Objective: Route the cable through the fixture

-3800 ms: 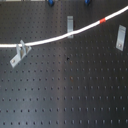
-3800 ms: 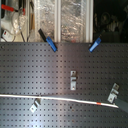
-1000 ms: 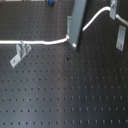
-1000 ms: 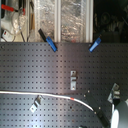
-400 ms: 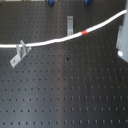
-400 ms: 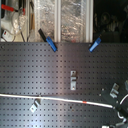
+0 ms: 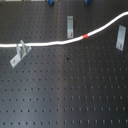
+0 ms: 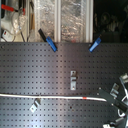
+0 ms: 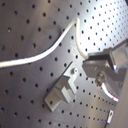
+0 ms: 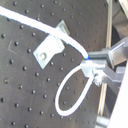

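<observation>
Black pegboard (image 7: pixel 65 95), white cable (image 7: pixel 50 44) strung across, small metal fixtures on it.
First exterior view: cable over left bracket (image 7: pixel 20 52), red band (image 7: pixel 85 36) mid-right, lower board open. Second exterior view: gripper (image 8: pixel 119 102) at right edge. Both wrist views: fingers (image 10: pixel 97 67) pinched on cable end; loop seen only in second.
</observation>
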You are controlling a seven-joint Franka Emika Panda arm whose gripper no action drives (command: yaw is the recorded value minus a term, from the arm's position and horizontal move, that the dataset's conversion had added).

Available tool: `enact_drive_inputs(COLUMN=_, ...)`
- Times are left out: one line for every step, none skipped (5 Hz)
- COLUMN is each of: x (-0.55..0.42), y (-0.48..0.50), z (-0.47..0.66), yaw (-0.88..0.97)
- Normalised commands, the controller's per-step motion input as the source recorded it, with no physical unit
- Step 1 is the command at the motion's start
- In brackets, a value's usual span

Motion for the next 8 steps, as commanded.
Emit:
enact_drive_inputs(x=-0.502, y=-0.431, z=0.12, yaw=-0.41)
enact_drive_inputs(x=-0.378, y=-0.392, z=0.22, yaw=-0.33)
enact_drive_inputs(x=-0.128, y=-0.168, z=0.29, yaw=-0.27)
enact_drive_inputs(x=-0.150, y=0.030, z=0.34, yaw=-0.32)
enact_drive_inputs(x=0.016, y=0.291, z=-0.01, yaw=-0.61)
enact_drive_inputs(x=-0.029, y=0.185, z=-0.01, yaw=-0.61)
enact_drive_inputs(x=-0.006, y=0.045, z=0.00, yaw=-0.67)
enact_drive_inputs(x=0.033, y=0.267, z=0.04, yaw=-0.59)
